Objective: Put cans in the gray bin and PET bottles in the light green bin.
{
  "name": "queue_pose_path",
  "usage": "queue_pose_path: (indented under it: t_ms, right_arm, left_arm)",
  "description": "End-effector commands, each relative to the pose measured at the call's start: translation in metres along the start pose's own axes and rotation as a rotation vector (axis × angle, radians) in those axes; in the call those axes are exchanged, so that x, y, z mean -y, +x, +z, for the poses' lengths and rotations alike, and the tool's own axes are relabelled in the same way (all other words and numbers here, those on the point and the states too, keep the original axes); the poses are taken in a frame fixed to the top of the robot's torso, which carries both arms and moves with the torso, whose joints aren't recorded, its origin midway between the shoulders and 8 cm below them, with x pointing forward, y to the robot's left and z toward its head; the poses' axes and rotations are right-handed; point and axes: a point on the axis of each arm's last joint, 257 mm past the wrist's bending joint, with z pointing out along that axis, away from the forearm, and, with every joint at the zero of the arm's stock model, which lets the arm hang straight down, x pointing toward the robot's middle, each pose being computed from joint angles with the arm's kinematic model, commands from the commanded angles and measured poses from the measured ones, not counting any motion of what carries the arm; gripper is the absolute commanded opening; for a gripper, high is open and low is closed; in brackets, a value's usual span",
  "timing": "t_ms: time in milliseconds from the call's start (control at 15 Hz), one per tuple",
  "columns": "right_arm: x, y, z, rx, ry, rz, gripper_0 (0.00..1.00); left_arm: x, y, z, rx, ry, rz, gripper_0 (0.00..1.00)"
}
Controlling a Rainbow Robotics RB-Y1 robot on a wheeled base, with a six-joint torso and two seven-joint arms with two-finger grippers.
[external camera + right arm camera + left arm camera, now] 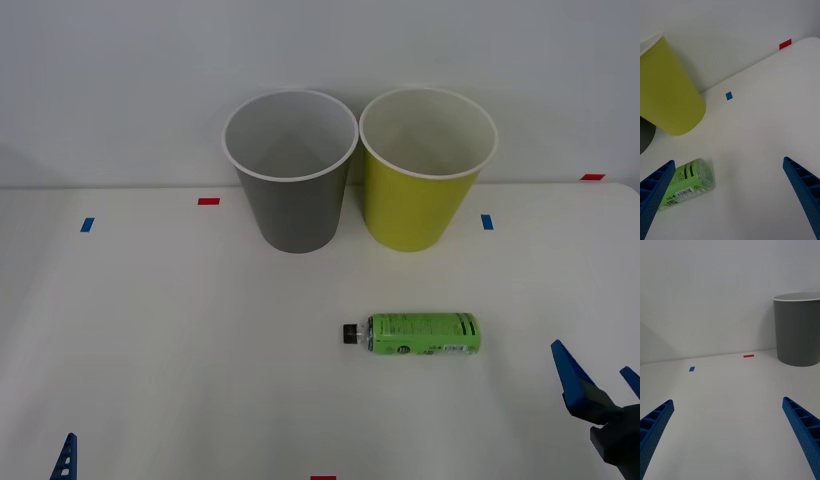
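Bottle (421, 334) lies before both bins (291, 170) — apart.

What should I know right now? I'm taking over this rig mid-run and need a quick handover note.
Right tool: open, holding nothing, raised at the table's near right, just right of the PET bottle.
Left tool: open, holding nothing, parked at the near left corner, facing the back wall left of the gray bin.
Bottle: lying on its side on the white table, black cap pointing toward the robot's left, in front of the light green bin.
The bins stand upright side by side at the back, gray on the left.
Done: nothing binned yet.
Left: grasp the bottle, probably with the right tool, and drop it in the light green bin.
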Motion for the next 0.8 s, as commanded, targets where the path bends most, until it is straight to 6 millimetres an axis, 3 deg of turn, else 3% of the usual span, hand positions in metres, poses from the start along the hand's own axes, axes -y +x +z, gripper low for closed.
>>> queue_pose_path:
  t_ms: [67, 533, 800]
  right_arm:
    - [0.0, 0.002, 0.009, -0.096, -0.006, 0.086, 1.0]
    - [-0.015, 0.011, 0.033, -0.241, 0.027, 0.329, 1.0]
    - [-0.022, 0.011, 0.038, -0.303, 0.145, 0.456, 1.0]
  left_arm:
    - [0.0, 0.0, 0.0, 0.0, 0.0, 0.0, 1.0]
    - [0.0, 0.0, 0.0, 0.0, 0.0, 0.0, 1.0]
    - [0.0, 0.0, 0.0, 0.0, 0.0, 0.0, 1.0]
